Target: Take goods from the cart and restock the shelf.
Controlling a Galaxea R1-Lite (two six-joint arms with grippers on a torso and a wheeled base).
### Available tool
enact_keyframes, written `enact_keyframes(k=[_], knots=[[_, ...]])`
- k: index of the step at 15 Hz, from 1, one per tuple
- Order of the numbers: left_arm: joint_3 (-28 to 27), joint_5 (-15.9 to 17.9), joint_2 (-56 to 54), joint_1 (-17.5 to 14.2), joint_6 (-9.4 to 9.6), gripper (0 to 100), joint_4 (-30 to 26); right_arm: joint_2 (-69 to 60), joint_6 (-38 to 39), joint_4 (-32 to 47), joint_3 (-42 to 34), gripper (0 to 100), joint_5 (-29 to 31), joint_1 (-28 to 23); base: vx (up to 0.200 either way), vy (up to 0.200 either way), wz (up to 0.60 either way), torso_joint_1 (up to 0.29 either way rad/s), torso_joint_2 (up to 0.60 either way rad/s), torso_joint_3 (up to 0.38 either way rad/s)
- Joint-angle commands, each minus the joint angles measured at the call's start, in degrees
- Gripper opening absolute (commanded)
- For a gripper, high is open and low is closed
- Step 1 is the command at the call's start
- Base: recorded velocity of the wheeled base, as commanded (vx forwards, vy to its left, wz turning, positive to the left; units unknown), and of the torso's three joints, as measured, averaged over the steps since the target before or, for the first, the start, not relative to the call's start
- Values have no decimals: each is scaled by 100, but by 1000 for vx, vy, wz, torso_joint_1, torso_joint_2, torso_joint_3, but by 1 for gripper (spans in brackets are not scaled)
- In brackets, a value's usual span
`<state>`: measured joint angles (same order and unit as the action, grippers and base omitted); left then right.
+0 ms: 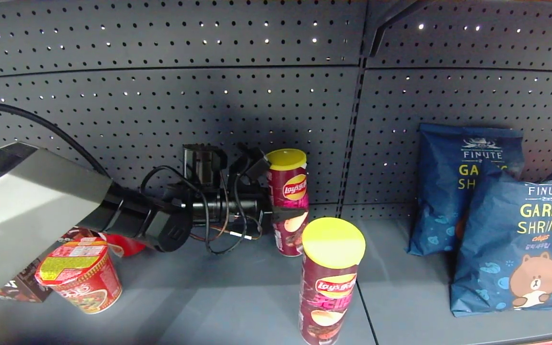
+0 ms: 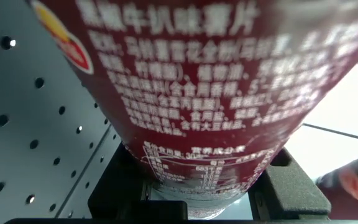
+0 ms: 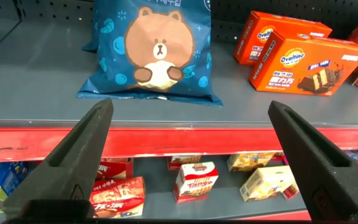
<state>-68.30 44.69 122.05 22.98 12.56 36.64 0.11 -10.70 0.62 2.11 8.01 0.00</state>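
Note:
A maroon chip can with a yellow lid (image 1: pixel 287 201) is held nearly upright at the back of the grey shelf (image 1: pixel 237 292), close to the pegboard. My left gripper (image 1: pixel 283 211) reaches in from the left and is shut on this can around its middle. In the left wrist view the can (image 2: pixel 210 99) sits between the black fingers (image 2: pixel 294 190). A second, same-looking chip can (image 1: pixel 329 280) stands nearer the shelf's front edge. My right gripper (image 3: pixel 191 158) is open and holds nothing, in front of the shelf's red front rail (image 3: pixel 185 140).
A red cup-noodle tub (image 1: pixel 82 275) stands at the left of the shelf. Two blue garlic shrimp chip bags (image 1: pixel 511 239) lean at the right, with orange cake boxes (image 3: pixel 303 53) beyond them. Lower shelves hold small snack boxes (image 3: pixel 194 180).

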Motion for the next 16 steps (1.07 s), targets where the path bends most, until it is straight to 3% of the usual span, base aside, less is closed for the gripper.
enact_keyframes(k=[1,10,11,16], knots=[[-95,-4,143,14,1,0,1,15,-2,-1,0,100,-1,0,0,0,0,0,0,0],[-210,-13,337,22,1,0,-8,7,-2,-1,0,100,-1,0,0,0,0,0,0,0],[-201,-13,337,22,1,100,-8,15,-2,-1,0,100,-1,0,0,0,0,0,0,0],[-166,-31,328,58,10,100,9,15,-2,-1,0,100,-1,0,0,0,0,0,0,0]])
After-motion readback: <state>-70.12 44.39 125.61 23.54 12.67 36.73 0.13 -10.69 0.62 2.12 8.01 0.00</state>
